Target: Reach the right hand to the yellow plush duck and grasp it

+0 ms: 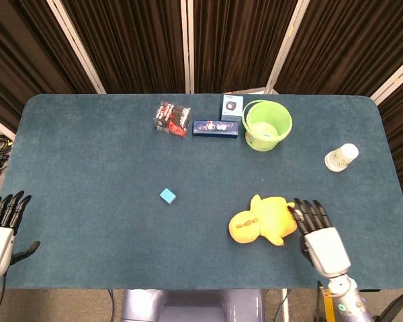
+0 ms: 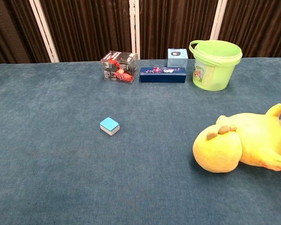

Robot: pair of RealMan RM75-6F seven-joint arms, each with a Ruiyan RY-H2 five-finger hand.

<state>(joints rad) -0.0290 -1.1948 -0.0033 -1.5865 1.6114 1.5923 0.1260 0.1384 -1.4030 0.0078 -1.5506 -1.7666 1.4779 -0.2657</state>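
Observation:
The yellow plush duck (image 1: 263, 221) lies on its side on the blue table, near the front right; the chest view shows the duck (image 2: 243, 143) at the right edge, head toward the left. My right hand (image 1: 318, 234) is just right of the duck's tail end, fingers spread, fingertips at or almost at the plush, holding nothing. My left hand (image 1: 0, 228) hovers off the table's front left corner, fingers apart and empty. Neither hand shows clearly in the chest view.
A green bucket (image 1: 266, 125), a small light-blue box (image 1: 232, 106), a dark blue box (image 1: 215, 128) and a clear box with red contents (image 1: 171, 117) line the far side. A white cup (image 1: 340, 157) lies at right. A small cyan block (image 1: 167, 196) sits mid-table.

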